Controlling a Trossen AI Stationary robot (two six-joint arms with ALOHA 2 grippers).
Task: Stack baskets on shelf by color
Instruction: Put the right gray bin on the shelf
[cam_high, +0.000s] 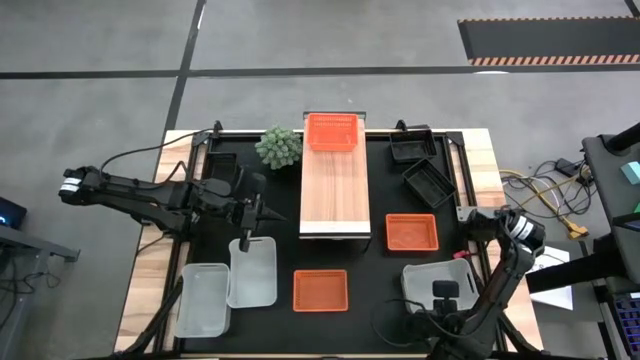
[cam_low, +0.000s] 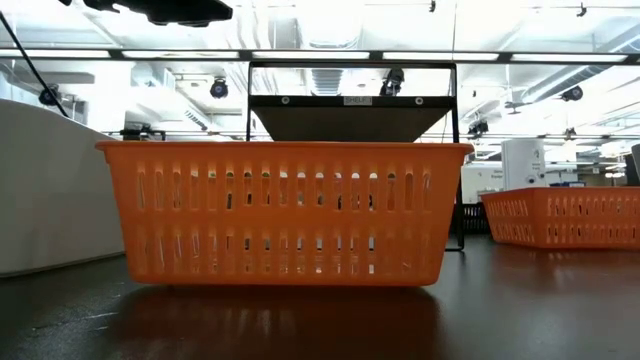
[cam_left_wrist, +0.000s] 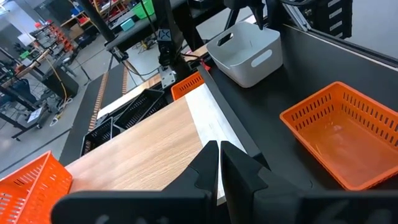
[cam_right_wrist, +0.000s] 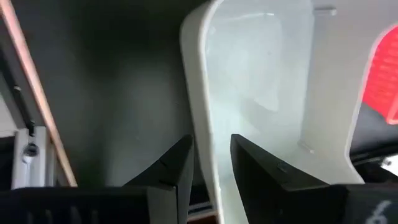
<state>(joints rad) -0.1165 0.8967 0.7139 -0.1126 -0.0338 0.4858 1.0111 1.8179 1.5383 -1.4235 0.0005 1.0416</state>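
Your right pincer (cam_right_wrist: 210, 163) is open astride the translucent white plastic basket's (cam_right_wrist: 261, 93) wall; your left pincer (cam_left_wrist: 220, 163), fingers together, hovers just left of the wood-topped shelf (cam_left_wrist: 149, 152).

**Baskets ranged around the shelf**

One basket (cam_high: 332, 131) sits on the shelf (cam_high: 335, 190) at its far end, a plant (cam_high: 279, 146) just left. Two baskets (cam_high: 424, 165) lie right of the shelf, another (cam_high: 411, 232) nearer; one basket (cam_high: 320, 290) lies before it; two (cam_high: 228, 283) lie front-left, one (cam_high: 436, 282) front-right.
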